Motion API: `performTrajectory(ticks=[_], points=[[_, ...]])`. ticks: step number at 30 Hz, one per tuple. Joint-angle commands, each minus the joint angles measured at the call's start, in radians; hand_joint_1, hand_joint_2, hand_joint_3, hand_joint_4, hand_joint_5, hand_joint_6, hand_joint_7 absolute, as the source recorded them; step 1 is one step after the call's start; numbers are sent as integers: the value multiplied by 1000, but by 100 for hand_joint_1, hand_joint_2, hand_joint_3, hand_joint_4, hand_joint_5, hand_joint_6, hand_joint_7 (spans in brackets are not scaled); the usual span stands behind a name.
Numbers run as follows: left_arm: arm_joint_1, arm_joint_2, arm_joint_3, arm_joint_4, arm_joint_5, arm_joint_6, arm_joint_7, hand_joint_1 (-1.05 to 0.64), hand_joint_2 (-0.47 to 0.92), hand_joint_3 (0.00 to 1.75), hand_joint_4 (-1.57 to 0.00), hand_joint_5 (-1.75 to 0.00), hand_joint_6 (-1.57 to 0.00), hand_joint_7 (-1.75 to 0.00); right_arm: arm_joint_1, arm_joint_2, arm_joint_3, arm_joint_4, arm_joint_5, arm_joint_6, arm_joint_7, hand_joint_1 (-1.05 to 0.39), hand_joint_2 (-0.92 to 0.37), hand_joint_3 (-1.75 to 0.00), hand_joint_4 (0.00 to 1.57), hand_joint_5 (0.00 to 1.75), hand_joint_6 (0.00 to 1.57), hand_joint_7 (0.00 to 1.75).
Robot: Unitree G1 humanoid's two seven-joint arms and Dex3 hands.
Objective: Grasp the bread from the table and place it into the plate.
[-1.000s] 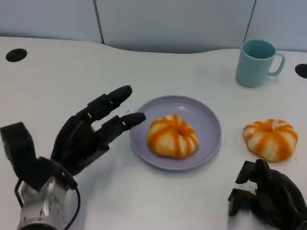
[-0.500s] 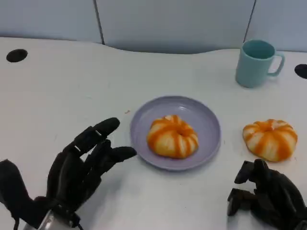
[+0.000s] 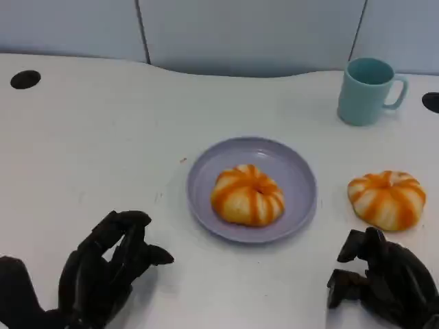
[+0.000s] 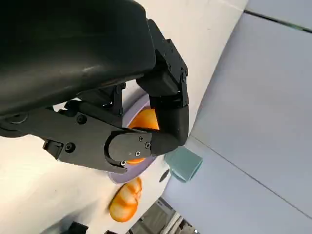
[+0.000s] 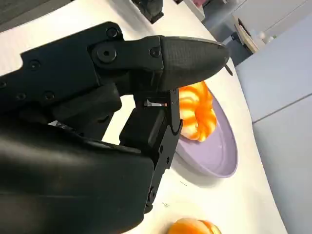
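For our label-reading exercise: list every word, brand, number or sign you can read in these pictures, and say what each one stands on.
There are none to read.
The teal mug, purple plate, both breads and the white table are plain.
The left hand and right hand show screws, no lettering.

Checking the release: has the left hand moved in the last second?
Yes. The left hand has drawn back from the plate toward the table's near edge, its fingers now curled in.
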Motion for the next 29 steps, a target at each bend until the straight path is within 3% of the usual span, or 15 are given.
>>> performTrajectory(ticks=[1, 10, 17, 29], points=[[-14, -2, 17, 33, -5, -16, 5, -42, 83, 37, -72, -151, -59, -137, -2, -23, -12, 28, -11, 17, -20, -46, -92, -43, 128, 112, 116, 104], [-47, -4, 2, 91, 29, -86, -23, -42, 83, 37, -73, -150, -61, -136, -15, -44, -19, 44, -17, 14, -18, -46, -92, -44, 127, 113, 117, 104], [-57, 1, 5, 113, 20, -87, -47, -44, 81, 35, -72, -150, -61, -132, -18, -39, -29, 39, -4, 43, -31, -46, -92, -41, 127, 115, 115, 106], [-58, 20, -6, 102, 38, -99, -45, -42, 83, 36, -70, -155, -64, -132, -11, -41, -24, 47, -8, 22, -9, -46, -92, -42, 125, 114, 115, 103]])
